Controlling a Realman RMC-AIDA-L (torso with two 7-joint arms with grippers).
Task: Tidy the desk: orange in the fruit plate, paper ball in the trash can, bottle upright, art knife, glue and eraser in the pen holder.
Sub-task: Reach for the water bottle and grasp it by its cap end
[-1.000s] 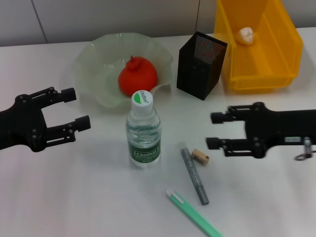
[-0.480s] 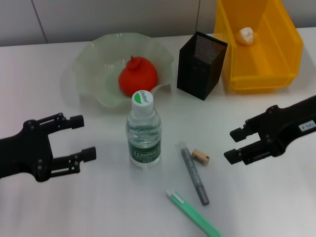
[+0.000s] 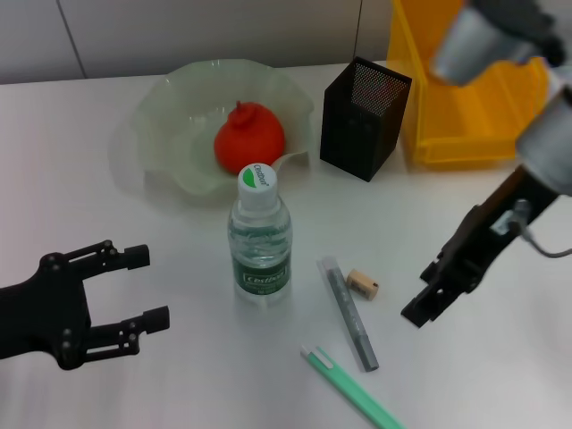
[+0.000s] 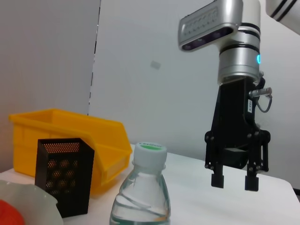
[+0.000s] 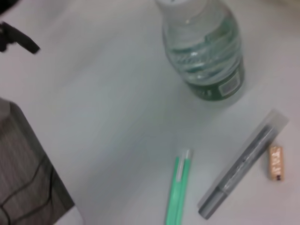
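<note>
Bottle (image 3: 260, 237) stands upright at frame centre on the white desk (image 3: 161, 375): clear plastic, white cap marked green, dark green label (print too small to read). Tan eraser (image 3: 363, 282) lies right of it, beside a grey pen-like stick (image 3: 349, 314). Right gripper (image 3: 427, 299) points down, fingers parted, empty. Left gripper (image 3: 138, 288), lower left, spread wide, empty.

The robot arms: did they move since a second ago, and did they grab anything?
Yes. The right gripper swung from lying level at the right to pointing down near the eraser, open and empty. The left gripper slid back toward the near edge, open, holding nothing. The bottle, orange, fruit plate, pen holder and both pen-like sticks stayed put.
</note>
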